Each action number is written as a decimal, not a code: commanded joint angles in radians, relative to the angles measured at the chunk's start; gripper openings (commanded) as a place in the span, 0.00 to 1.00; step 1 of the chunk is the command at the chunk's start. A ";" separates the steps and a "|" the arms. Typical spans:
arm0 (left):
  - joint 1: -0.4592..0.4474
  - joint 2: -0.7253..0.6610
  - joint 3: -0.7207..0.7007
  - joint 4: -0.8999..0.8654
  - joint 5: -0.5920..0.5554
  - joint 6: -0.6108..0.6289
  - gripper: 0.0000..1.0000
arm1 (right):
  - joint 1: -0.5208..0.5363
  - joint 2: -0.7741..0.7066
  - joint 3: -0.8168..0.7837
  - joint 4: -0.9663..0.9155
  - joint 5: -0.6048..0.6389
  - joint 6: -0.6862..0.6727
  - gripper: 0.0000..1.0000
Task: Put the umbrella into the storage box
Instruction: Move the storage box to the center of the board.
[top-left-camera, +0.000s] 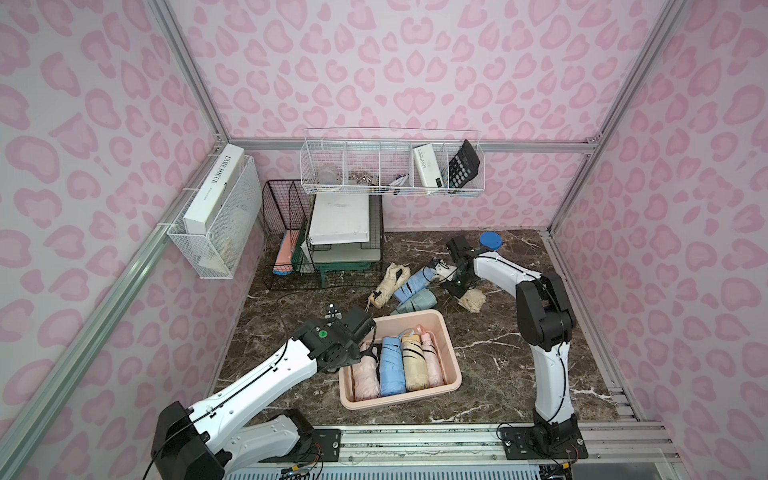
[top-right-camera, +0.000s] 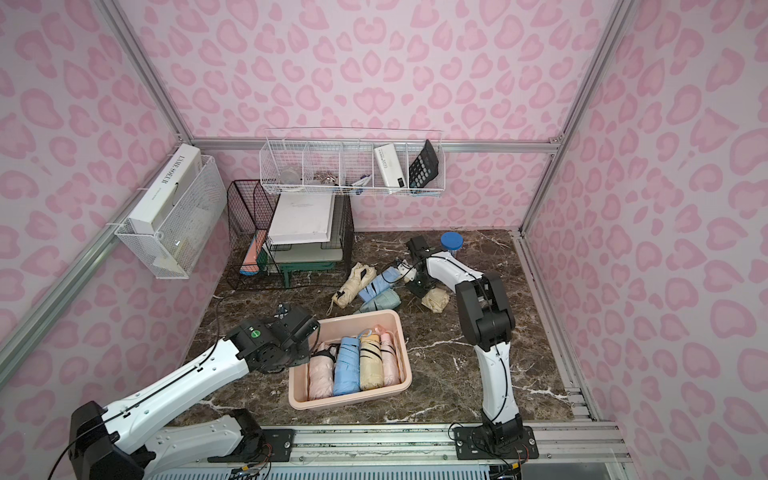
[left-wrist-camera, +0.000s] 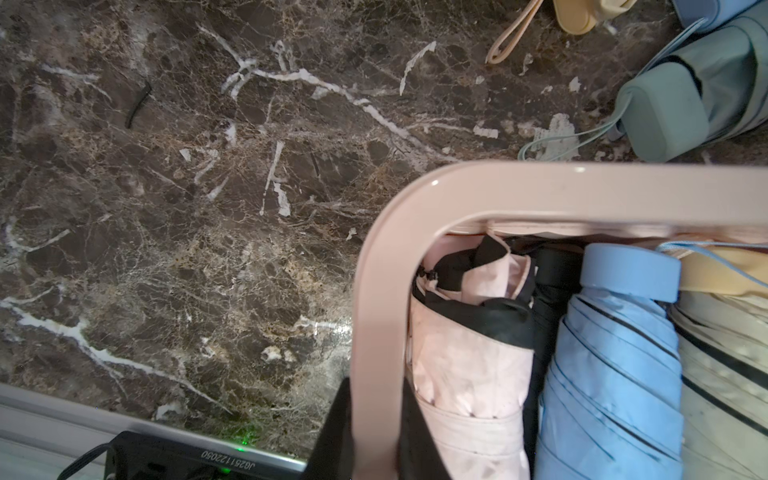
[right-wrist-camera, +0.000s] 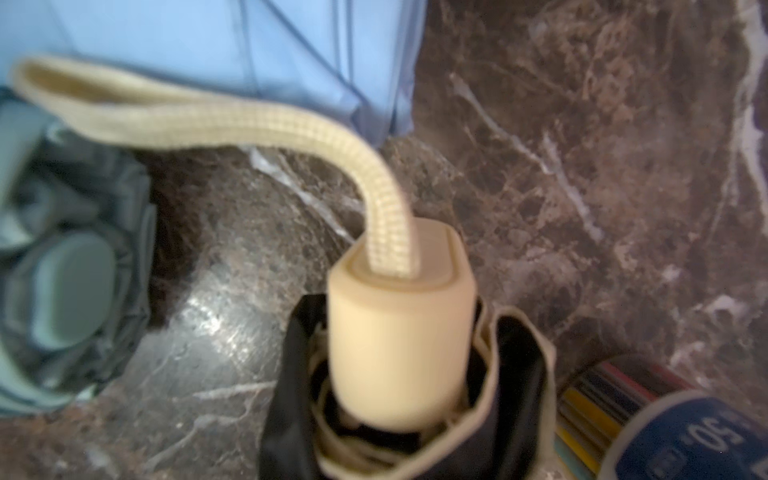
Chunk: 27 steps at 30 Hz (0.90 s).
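The left hand (left-wrist-camera: 374, 449) pinches the rim of the storage box (top-left-camera: 399, 398), with one finger (left-wrist-camera: 332, 436) outside and one inside. Four folded umbrellas (top-left-camera: 392, 365) lie in the box just beside that hand. The right hand (top-left-camera: 459, 286) is down at a cream umbrella (top-left-camera: 473, 300) on the desk (top-left-camera: 498, 361), well apart from the box. I cannot tell if this hand is spread or squeezing. Three more umbrellas (top-left-camera: 411, 284) lie near it.

You observed a pale pink storage box (top-left-camera: 452, 353) on a dark brown, white-veined tabletop (top-left-camera: 498, 374). Inside the box lay a pale pink umbrella (top-left-camera: 365, 380), a blue umbrella (top-left-camera: 392, 370), a black-striped cream umbrella (top-left-camera: 414, 363) and a pink umbrella (top-left-camera: 433, 361). The walls (top-left-camera: 374, 62) bore pink leopard spots.
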 joint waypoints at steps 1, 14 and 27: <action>0.008 0.010 -0.018 -0.089 -0.027 -0.041 0.04 | 0.004 -0.022 -0.012 -0.037 -0.047 0.017 0.23; 0.009 0.042 0.035 -0.046 -0.027 -0.087 0.04 | 0.001 -0.272 -0.126 -0.007 -0.137 0.106 0.12; 0.002 0.162 0.107 0.017 0.088 -0.167 0.02 | 0.004 -0.605 -0.252 -0.009 -0.244 0.280 0.10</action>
